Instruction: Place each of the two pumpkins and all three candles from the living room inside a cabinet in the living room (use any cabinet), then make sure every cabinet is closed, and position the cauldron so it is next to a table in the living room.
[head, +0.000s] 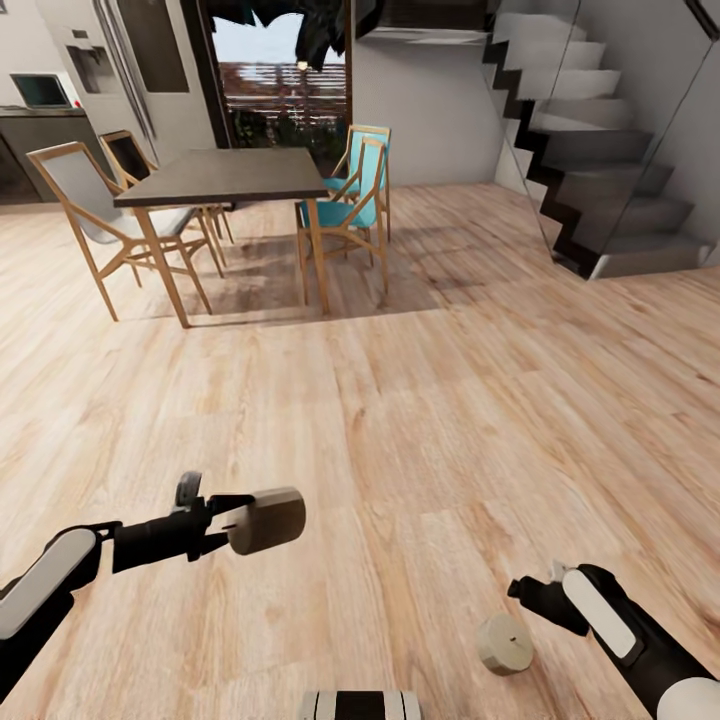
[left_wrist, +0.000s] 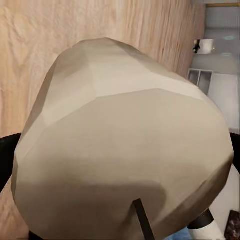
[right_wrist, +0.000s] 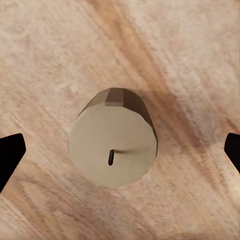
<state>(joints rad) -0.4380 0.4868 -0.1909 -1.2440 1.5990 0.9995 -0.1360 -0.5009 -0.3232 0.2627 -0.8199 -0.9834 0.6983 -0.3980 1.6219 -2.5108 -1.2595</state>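
A beige candle (head: 270, 520) lies sideways in my left gripper (head: 238, 522), which is shut on it above the wooden floor. Close up in the left wrist view, this candle (left_wrist: 125, 145) shows its dark wick. A second candle (head: 504, 643) stands on the floor at the lower right, just in front of my right gripper (head: 522, 592). In the right wrist view this candle (right_wrist: 112, 147) sits wick-up between the black fingertips (right_wrist: 10, 157), and the gripper (right_wrist: 122, 152) is open wide around it without touching. The pumpkins, third candle, cabinet, cauldron and coffee table are out of view.
The dark dining table (head: 225, 175) stands ahead at the left with teal chairs (head: 352, 195) and grey-seated wooden chairs (head: 90, 210). A staircase (head: 600, 170) rises at the back right. A kitchen counter (head: 40, 130) is at the far left. Wooden floor (head: 420, 400) stretches between.
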